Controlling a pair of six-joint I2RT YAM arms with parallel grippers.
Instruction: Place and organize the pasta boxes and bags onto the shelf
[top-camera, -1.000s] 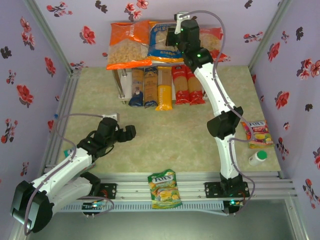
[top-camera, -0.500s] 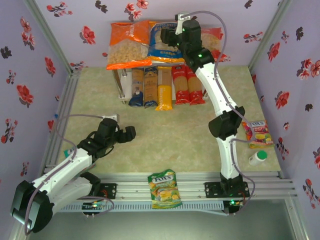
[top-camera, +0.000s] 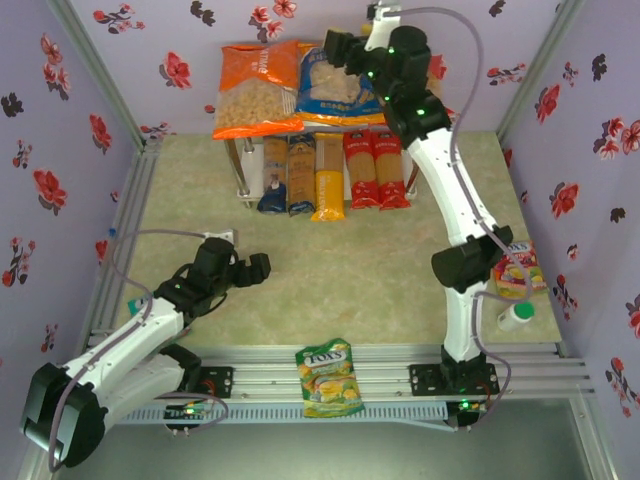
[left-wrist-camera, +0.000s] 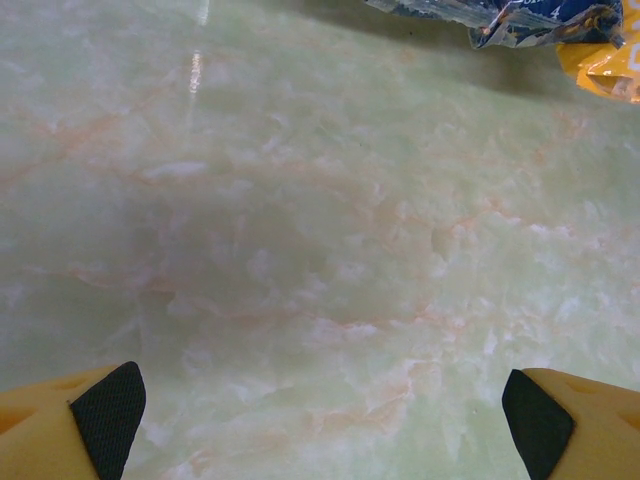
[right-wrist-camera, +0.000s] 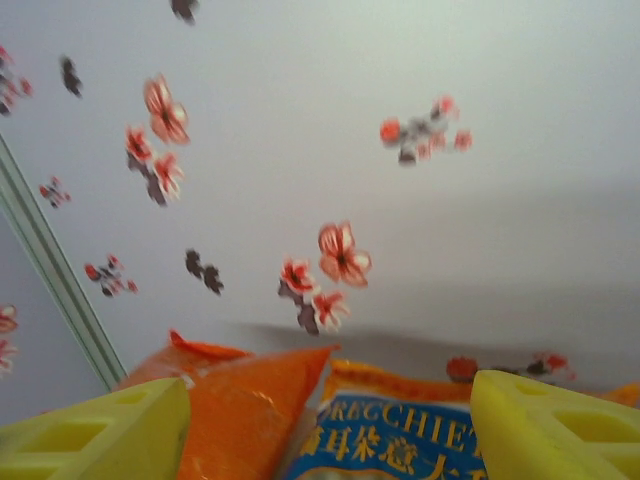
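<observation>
The shelf stands at the back centre. Its top tier holds the orange bag and the blue-and-orange bag; the red bag is mostly hidden behind my right arm. Underneath lie two brown boxes with dark blue ends, a yellow box and two red boxes. My right gripper hovers open over the rear edges of the two bags, holding nothing. My left gripper is open, low over the bare table, and a dark blue box end lies ahead of it.
A green-yellow Fox's candy bag lies on the near rail. A red-pink Fox's bag and a small white bottle with a green cap sit at the right, beside my right arm. Floral walls close in the back and both sides.
My right gripper has lifted and moved back toward the rear wall, above the blue-and-orange bag. The left arm has not moved.
</observation>
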